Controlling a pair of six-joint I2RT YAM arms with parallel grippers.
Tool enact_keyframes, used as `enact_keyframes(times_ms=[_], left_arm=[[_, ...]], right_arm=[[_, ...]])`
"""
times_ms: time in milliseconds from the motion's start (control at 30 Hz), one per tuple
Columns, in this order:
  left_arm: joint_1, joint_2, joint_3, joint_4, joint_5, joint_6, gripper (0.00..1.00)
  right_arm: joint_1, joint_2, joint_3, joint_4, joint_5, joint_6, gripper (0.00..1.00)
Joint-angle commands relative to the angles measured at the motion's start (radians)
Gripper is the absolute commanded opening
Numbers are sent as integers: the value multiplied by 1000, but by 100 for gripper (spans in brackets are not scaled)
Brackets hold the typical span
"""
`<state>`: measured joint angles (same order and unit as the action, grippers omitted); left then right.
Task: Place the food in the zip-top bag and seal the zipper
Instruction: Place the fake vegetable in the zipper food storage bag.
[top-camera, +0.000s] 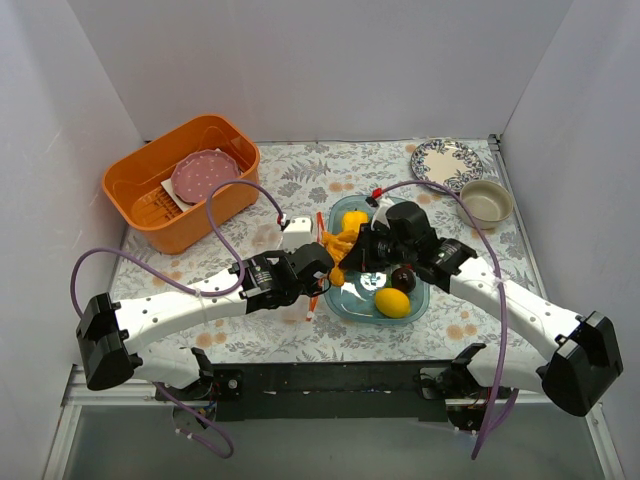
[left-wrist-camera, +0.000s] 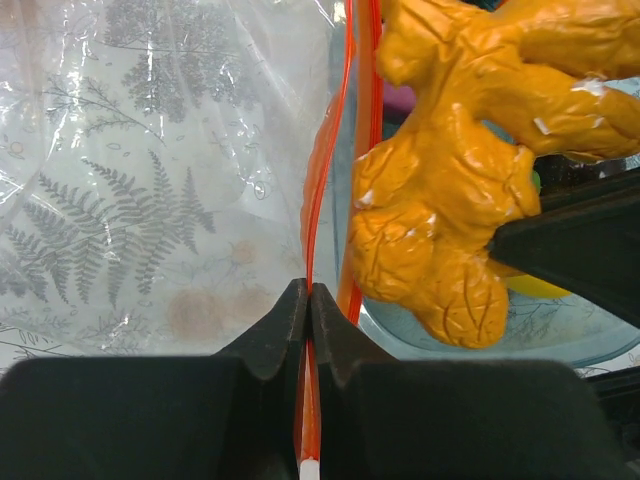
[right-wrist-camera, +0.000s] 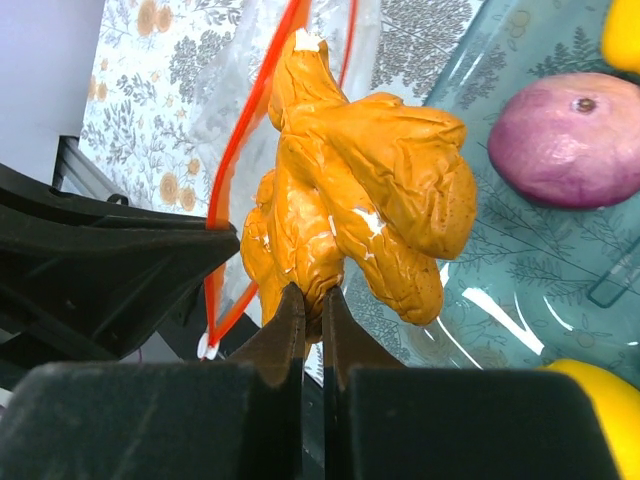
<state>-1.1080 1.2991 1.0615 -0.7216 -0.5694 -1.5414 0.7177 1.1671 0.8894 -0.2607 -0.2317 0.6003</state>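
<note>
Ideally, the right gripper (right-wrist-camera: 312, 293), clamping the knobbly orange toy root (right-wrist-camera: 370, 190), is steering between the thin orange-red plastic zipper strips (right-wrist-camera: 255, 105); the left gripper (left-wrist-camera: 308, 292) is pinching one.

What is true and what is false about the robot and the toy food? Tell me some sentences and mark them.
1. The right end effector is holding the toy ginger. True.
2. The left end effector is open and holds nothing. False: it is shut on the orange-red strip of the bag.
3. The lemon is inside the bag. False: it lies in the blue tray.
4. A pink plate sits in the orange basket. True.
5. The purple onion is in the tray. True.
</note>
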Motion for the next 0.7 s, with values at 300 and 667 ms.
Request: enact_keyframes(times_ms=[300,667], left_arm=[[4,-37,41,14,-1,3,0],[4,-64,60,-32,-40,-36,0]], right_arm=[[88,120,149,-78,118,-2,1],[104,138,144,-86,127,-11,1]])
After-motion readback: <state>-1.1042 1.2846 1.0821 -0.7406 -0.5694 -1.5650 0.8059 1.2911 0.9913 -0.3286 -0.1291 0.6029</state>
